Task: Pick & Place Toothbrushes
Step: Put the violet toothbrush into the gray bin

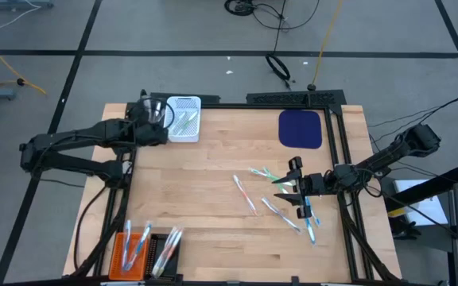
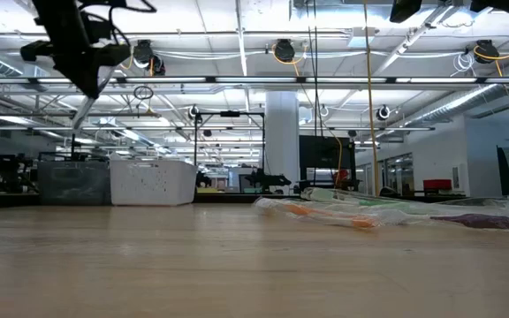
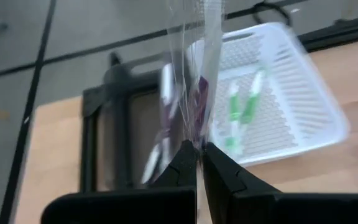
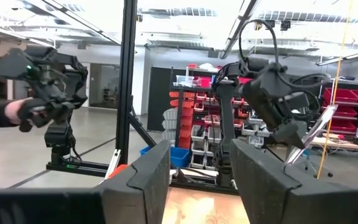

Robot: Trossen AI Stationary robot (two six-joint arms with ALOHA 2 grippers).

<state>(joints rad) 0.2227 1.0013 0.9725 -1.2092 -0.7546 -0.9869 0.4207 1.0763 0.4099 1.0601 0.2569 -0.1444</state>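
My left gripper [image 1: 164, 119] hangs at the far left, beside the white basket [image 1: 186, 119], shut on a toothbrush in a clear wrapper [image 3: 194, 81]. Green toothbrushes [image 3: 241, 109] lie in that basket. My right gripper [image 1: 293, 189] stands open above the table's right part, over several loose toothbrushes [image 1: 281, 213] that lie flat on the wood, and nothing is between its fingers [image 4: 148, 174]. The low view shows the left gripper [image 2: 91, 75] high up, with the wrapped toothbrush [image 2: 85, 110] slanting down below it. My left gripper pinches one end of the clear wrapper [image 3: 196, 134] between its two fingertips. The wrapped toothbrush sticks out past the fingers, which slant down toward the basket. It is lifted clear of the table and the basket and hangs slanted below the gripper.
An orange basket [image 1: 130, 253] and a black basket [image 1: 165, 253], each holding toothbrushes, stand at the near left edge. A dark blue mat [image 1: 300, 129] lies at the far right. A black frame [image 1: 293, 98] runs along the table's far edge. A person's hand [image 4: 17, 111] shows in the room behind.
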